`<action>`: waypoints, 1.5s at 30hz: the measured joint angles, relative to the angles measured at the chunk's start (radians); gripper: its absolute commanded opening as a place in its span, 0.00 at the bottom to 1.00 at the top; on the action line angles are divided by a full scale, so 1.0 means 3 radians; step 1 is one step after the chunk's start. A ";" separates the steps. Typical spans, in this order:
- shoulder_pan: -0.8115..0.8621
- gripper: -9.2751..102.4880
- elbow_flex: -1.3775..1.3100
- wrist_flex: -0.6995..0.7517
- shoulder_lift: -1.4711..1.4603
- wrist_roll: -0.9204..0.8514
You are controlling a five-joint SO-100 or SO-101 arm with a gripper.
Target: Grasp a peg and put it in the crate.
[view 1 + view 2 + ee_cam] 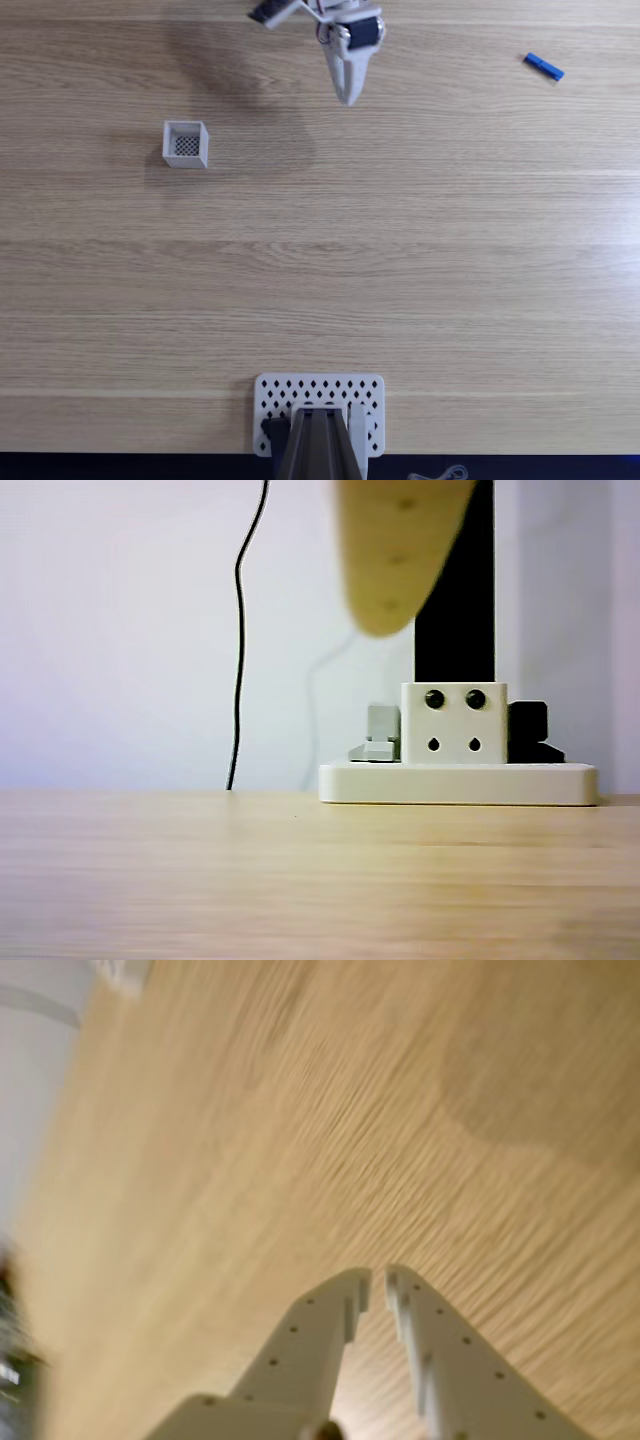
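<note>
In the fixed view the small blue peg lies flat on the wooden table at the upper right. The white crate stands upright at the left, and its dotted mesh bottom shows with nothing inside. My gripper hangs at the top centre, roughly midway between them and apart from both. Its tips point toward the camera stand. The wrist view is blurred; there my gripper has its two white fingers drawn together with only a thin slit, and nothing is held. A blurred finger hangs from the top of the other view.
The white perforated base plate with the camera stand's pole sits at the table's near edge in the fixed view. In the other view the base plate shows on the right, with a black cable hanging on the wall behind.
</note>
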 measured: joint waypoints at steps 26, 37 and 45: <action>-0.1657 0.08 -0.0486 -0.0041 -0.0762 -0.3825; -0.2725 0.08 -0.0465 -0.0041 -0.0762 -0.3247; -0.3191 0.08 -0.0281 -0.0061 -0.0798 -0.3022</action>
